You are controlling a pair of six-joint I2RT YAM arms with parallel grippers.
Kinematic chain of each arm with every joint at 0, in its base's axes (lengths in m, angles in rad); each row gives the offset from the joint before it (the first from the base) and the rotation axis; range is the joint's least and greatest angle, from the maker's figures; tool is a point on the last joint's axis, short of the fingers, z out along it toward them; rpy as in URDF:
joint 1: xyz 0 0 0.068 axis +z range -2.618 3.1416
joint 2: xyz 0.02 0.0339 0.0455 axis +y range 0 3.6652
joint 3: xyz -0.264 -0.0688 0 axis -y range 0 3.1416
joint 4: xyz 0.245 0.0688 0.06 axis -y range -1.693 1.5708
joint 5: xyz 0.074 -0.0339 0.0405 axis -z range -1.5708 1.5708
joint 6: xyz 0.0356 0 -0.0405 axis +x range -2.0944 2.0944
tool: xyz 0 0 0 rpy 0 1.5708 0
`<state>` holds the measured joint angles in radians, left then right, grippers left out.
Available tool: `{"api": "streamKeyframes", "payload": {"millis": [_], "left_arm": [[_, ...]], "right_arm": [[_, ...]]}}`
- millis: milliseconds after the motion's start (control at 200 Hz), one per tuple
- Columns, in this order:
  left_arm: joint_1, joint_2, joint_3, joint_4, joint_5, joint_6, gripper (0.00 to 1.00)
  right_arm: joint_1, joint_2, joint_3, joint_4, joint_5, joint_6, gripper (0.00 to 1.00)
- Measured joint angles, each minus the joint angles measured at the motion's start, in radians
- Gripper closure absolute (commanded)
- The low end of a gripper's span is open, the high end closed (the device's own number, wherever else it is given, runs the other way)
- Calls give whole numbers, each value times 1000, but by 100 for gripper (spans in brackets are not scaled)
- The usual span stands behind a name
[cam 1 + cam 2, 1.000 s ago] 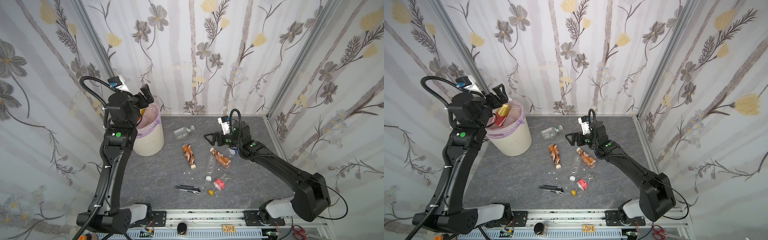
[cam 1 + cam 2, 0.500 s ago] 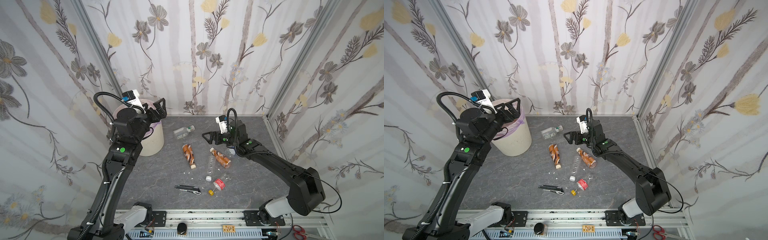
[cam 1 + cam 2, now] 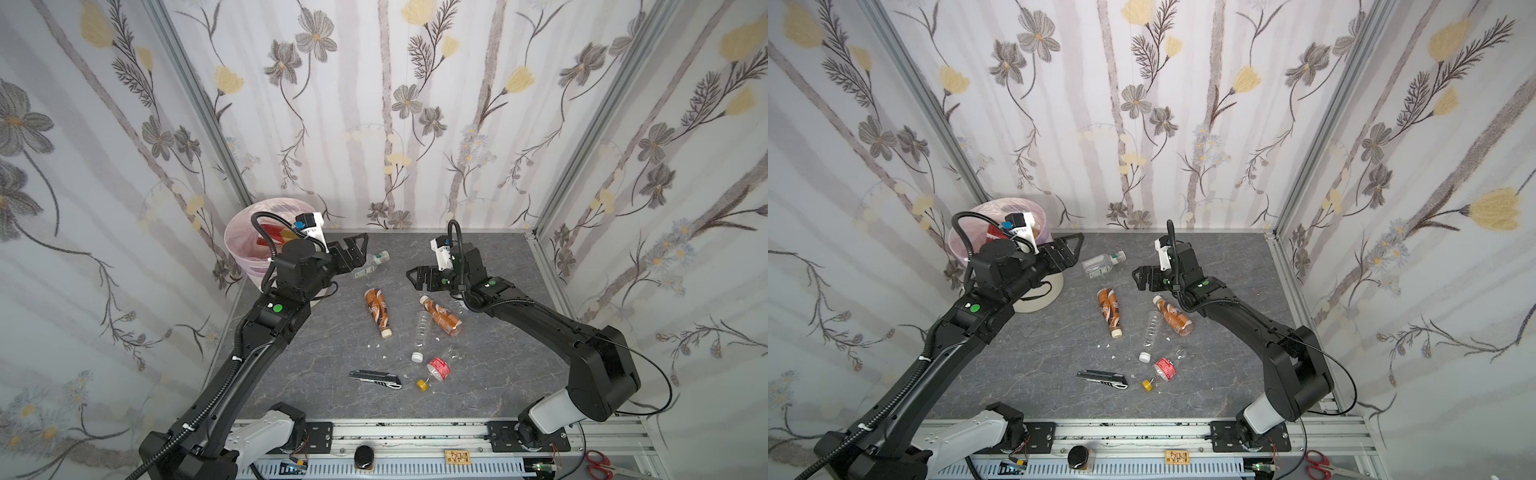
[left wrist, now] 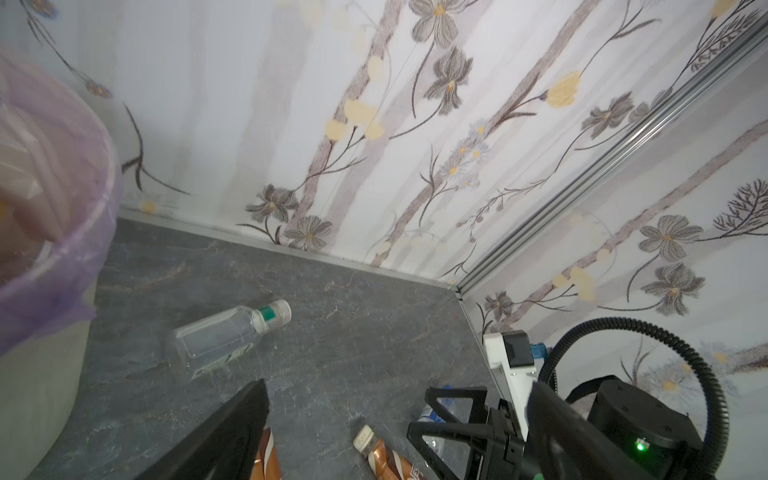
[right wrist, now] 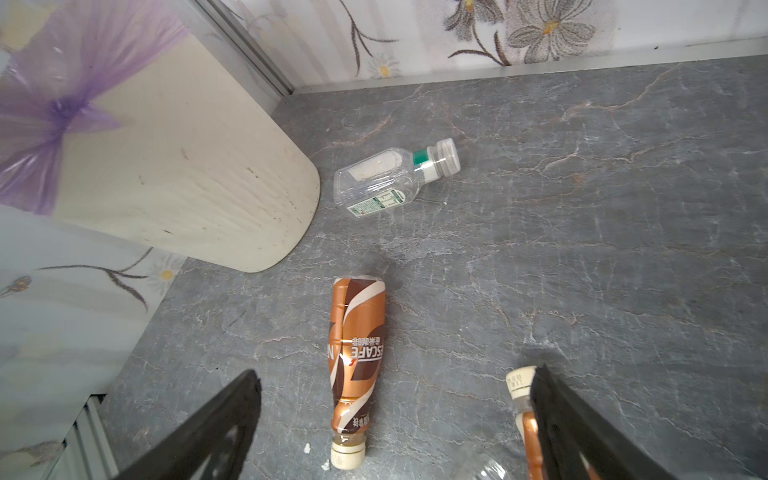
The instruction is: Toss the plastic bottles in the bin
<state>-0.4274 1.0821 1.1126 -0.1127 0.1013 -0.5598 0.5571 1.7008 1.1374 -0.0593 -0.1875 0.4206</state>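
The left hand has dropped its bottle in the bin and swung away. Now it is open and empty, just by the clear bottle lying on the counter. Next it should go down over that bottle and squeeze; the right hand is open too, near a brown bottle.

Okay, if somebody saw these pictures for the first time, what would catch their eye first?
The floral wallpaper on every wall, then the black left gripper and right gripper hanging open and empty over the grey table. Between them lie scattered plastic bottles, notably a brown Nescafe bottle mid-table, and the pink-lined bin stands in the back left corner.
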Motion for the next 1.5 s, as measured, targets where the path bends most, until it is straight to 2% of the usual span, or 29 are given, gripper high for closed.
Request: {"api": "streamKeyframes", "payload": {"millis": [260,450,629,759,974,1149,1334,1499], "left_arm": [[-106,7,-127,23,-27,-58,0],[-174,35,-177,68,-42,-95,0],[-215,59,-196,110,-44,-107,0],[-219,63,-206,130,-50,-120,0],[-218,113,-211,138,-55,-131,0],[-185,120,-221,138,-75,-136,0],[-120,117,-239,140,-70,-136,0],[-88,135,-253,139,-42,-139,0]], "right_arm": [[0,-42,-59,-88,155,-21,0],[-6,-142,-175,-148,264,-21,0],[-48,-235,-281,-172,314,8,0],[-52,-241,-280,-171,324,17,0],[-53,-66,-104,-132,256,35,0],[-50,127,74,-71,129,97,0],[-45,306,219,46,19,238,0],[-40,447,294,197,-42,434,0]]}}
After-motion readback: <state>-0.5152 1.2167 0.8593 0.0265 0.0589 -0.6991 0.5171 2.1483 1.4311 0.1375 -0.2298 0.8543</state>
